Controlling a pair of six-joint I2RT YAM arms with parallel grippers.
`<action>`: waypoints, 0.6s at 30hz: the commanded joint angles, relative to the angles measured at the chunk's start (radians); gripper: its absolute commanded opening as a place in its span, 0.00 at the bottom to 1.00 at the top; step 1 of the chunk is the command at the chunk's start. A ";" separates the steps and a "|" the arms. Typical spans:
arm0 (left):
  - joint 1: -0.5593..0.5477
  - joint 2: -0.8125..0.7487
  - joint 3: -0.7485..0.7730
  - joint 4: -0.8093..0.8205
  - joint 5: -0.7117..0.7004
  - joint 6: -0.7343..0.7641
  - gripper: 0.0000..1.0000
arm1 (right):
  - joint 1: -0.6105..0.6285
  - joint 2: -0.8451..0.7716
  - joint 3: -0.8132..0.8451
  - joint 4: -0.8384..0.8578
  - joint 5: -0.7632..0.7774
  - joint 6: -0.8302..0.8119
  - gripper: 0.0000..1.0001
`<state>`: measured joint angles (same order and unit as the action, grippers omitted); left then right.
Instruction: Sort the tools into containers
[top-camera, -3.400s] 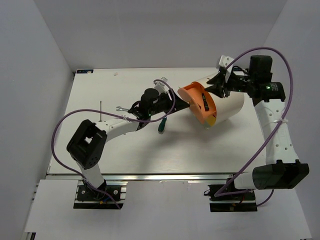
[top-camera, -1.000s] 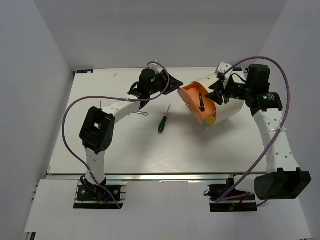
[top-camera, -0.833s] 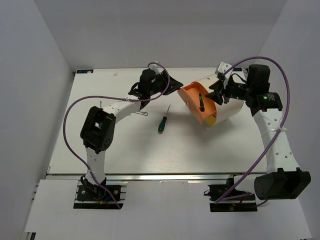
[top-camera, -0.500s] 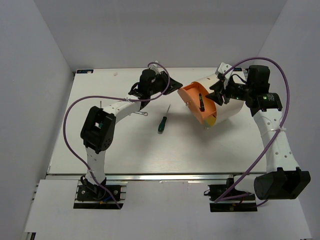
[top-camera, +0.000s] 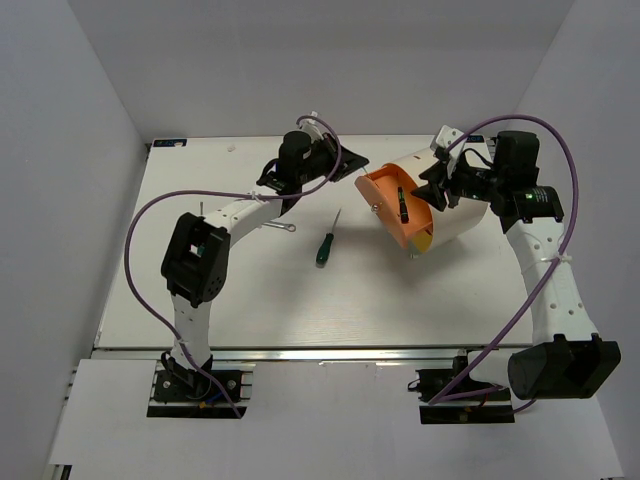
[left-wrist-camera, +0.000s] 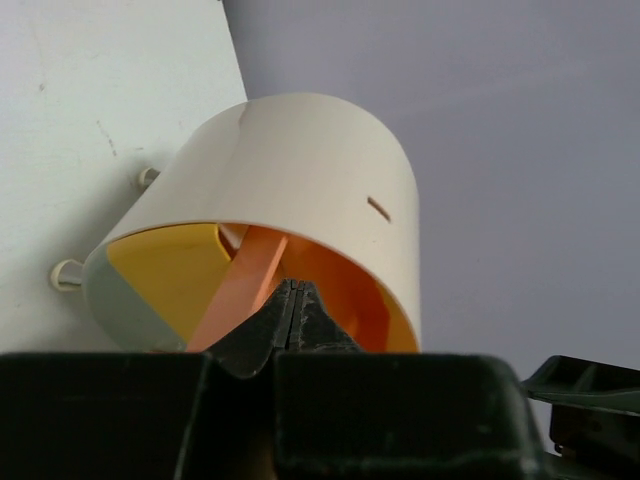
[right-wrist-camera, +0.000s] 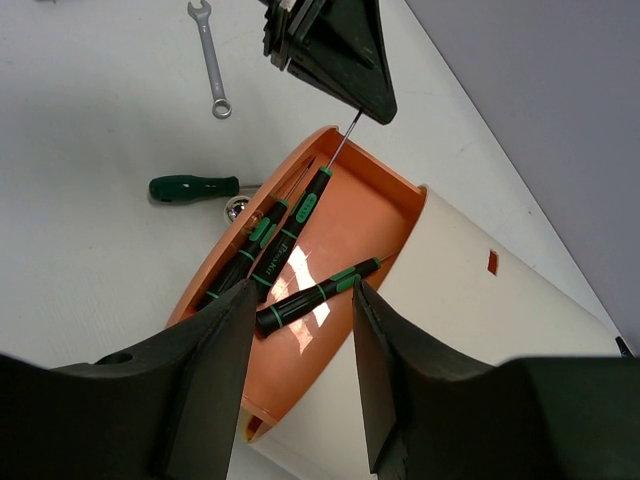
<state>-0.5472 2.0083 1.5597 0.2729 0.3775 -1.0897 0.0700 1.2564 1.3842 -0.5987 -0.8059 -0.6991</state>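
- Step in hand, by judgement: seating the upper screwdriver (right-wrist-camera: 303, 208) fully inside the drum (top-camera: 455, 215) before fetching anything else off the table (top-camera: 250, 300).
- Left gripper (left-wrist-camera: 290, 296): clenched, fingers pressed together; poised at the drum's open mouth, just above the rim of the orange compartment (right-wrist-camera: 360, 215).
- Shaft of the upper screwdriver: sticking out past the drum's rim, tip ending at the left gripper; held, touching or apart, impossible to tell.
- Press along the shaft, down into the drum, slowly and lightly. Avoid sideways force: risk of flicking the shaft over the rim or rolling the drum.
- Right gripper (right-wrist-camera: 303, 290): jaws apart, hovering above the drum, clear of its rim. Best left motionless during the push.
- Inside the drum: two more screwdrivers (right-wrist-camera: 318, 287), lying beside the upper one, handles low in the compartment.
- Outside the drum: loose screwdriver (right-wrist-camera: 195, 187) on the table, near the mouth; wrench (right-wrist-camera: 209, 58) farther from the drum, beyond that screwdriver. Both clear of either gripper.
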 joint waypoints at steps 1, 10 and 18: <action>-0.005 -0.051 0.051 0.028 0.012 -0.007 0.01 | -0.010 -0.020 -0.007 0.033 0.002 0.001 0.49; -0.022 -0.046 0.088 0.025 0.029 -0.026 0.00 | -0.012 -0.025 -0.016 0.040 0.001 0.004 0.49; -0.062 -0.011 0.146 0.005 0.043 -0.032 0.00 | -0.018 -0.029 -0.022 0.043 0.002 0.004 0.49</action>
<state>-0.5900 2.0083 1.6516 0.2760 0.3954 -1.1191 0.0593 1.2560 1.3758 -0.5945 -0.8051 -0.6987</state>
